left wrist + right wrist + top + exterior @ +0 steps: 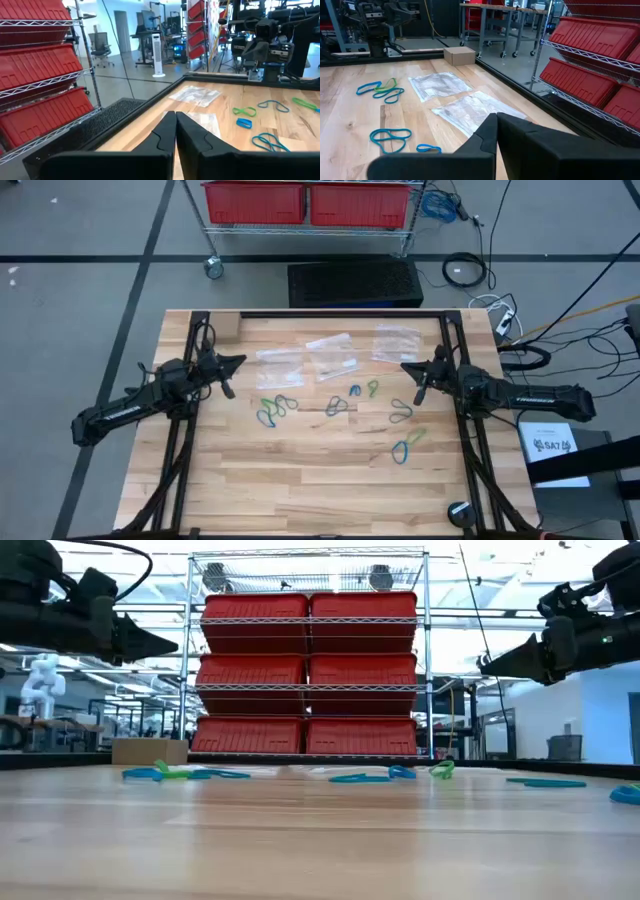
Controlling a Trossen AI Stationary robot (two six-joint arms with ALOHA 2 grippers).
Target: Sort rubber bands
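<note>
I hold both arms parked above the bench [300, 490], left pincer [238, 362] and right pincer [406, 367] both closed on nothing, with the rubber bands [278, 408] scattered unsorted between and below them, near the clear bags [330, 355], probably awaiting sorting.

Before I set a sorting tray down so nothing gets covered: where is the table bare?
The near half of the table is bare wood, bordered by the rubber bands and the frame rails. Crowded: the middle strip of bands and the clear plastic bags behind it, between the left gripper and right gripper, both shut.
</note>
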